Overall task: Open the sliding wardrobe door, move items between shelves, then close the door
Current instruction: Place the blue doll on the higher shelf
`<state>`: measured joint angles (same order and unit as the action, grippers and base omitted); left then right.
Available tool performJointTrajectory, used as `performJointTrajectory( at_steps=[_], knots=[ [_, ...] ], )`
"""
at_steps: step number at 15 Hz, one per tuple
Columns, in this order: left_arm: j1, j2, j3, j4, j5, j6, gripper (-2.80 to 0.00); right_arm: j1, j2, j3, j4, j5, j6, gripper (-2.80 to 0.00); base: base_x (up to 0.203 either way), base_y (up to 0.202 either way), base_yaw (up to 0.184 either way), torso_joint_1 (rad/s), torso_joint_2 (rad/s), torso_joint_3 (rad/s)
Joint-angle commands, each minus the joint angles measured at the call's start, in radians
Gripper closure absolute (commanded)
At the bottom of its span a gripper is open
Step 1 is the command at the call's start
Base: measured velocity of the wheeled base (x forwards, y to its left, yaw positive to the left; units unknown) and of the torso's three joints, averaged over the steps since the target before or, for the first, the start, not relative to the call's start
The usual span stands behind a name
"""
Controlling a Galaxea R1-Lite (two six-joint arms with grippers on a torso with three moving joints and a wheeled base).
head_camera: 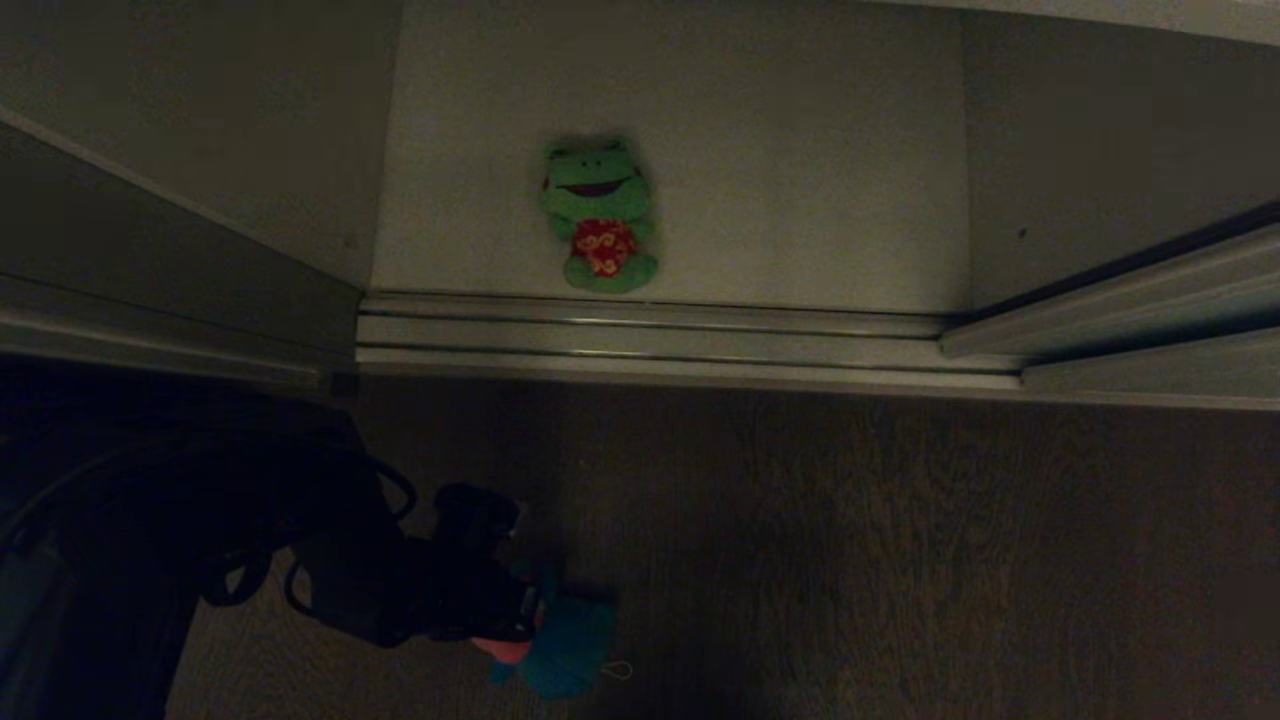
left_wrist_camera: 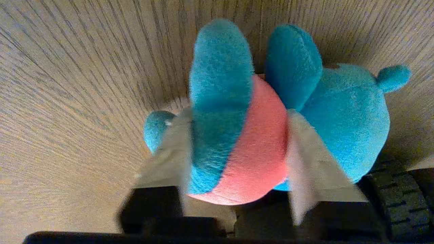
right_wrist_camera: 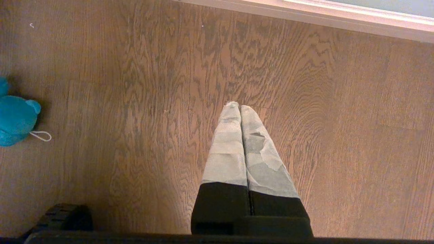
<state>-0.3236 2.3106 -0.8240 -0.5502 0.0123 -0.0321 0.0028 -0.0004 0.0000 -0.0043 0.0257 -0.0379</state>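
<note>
Blue plush: blue plush creature (left_wrist_camera: 342,118) with a pink top lies on the brown wood floor (head_camera: 900,560), in front of the wardrobe's sill.
Left gripper: my left gripper (left_wrist_camera: 237,135) is down at the floor, fingers (left_wrist_camera: 173,149) half closed and pressed into both sides of the toy's pink middle.
Right gripper: my right gripper (right_wrist_camera: 240,107) hangs over bare floor, fingertips pressed together, nothing between them.
Frog: green plush frog (head_camera: 600,215) in a red flowered shirt sits on the white bottom shelf (head_camera: 800,150), just behind the door tracks (head_camera: 650,340).
Doors: both sliding wardrobe door (head_camera: 150,260) panels are pushed to my right, compartment open beside them.
Writing: no readable lettering; the shirt shows only a yellow flower pattern.
View differences: only the left wrist view shows the grip; right wrist view catches the toy's blue edge and white hang loop (right_wrist_camera: 40,136); only the head view shows the frog.
</note>
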Motion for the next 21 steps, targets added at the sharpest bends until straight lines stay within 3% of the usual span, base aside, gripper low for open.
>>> performJointTrajectory(
  at_steps=[1,8,15,21],
  knots=[
    [-0.002,0.0,0.006,-0.002,0.0,0.0,0.0,0.0,-0.003,0.0,0.0,0.0,0.0,0.0,0.0,0.0,0.0,0.0,0.0,0.0],
    [0.003,-0.129,0.023,0.005,-0.003,-0.022,0.0,0.0,-0.003,0.0,0.0,0.0,0.0,0.0,0.0,0.0,0.0,0.0,0.0,0.0],
    [0.028,-0.393,0.115,0.02,0.001,-0.076,0.0,0.0,-0.003,0.0,0.0,0.0,0.0,0.0,0.0,0.0,0.0,0.0,0.0,0.0],
    [0.039,-0.685,0.24,0.057,0.012,-0.078,0.0,0.0,-0.003,0.0,0.0,0.0,0.0,0.0,0.0,0.0,0.0,0.0,0.0,0.0]
  ],
)
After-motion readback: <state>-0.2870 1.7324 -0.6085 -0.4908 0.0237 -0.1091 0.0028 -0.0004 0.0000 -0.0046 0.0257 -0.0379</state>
